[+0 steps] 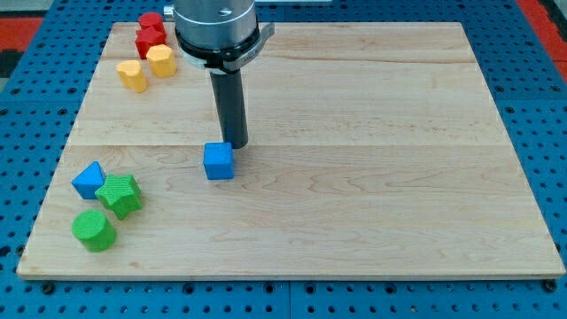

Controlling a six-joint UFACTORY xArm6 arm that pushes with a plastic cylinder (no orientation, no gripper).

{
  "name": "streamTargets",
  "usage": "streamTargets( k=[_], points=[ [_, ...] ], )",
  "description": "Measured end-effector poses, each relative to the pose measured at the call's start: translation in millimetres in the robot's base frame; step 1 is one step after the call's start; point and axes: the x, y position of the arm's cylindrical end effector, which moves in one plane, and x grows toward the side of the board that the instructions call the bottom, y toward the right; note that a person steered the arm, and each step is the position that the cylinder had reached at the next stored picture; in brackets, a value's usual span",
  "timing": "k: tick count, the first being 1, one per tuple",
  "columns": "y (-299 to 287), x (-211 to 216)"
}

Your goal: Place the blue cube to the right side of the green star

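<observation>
The blue cube [218, 161] sits on the wooden board [372, 177] left of centre. My tip [236, 144] rests just above and to the right of the cube, touching or nearly touching its upper right corner. The green star [120, 195] lies near the view's lower left, well to the left of the cube. The rod rises to the arm's grey body [215, 31] at the view's top.
A second blue block [88, 180] touches the green star's left side. A green cylinder [93, 230] sits just below the star. Two red blocks [150, 34] and two yellow blocks [147, 68] cluster at the upper left corner.
</observation>
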Motion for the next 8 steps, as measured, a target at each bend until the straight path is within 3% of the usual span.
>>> streamTargets(
  k=[1, 3, 4, 5, 6, 7, 8],
  points=[
    [-48, 42],
    [5, 50],
    [-44, 78],
    [-20, 70],
    [41, 33],
    [124, 20],
    [168, 14]
  ],
)
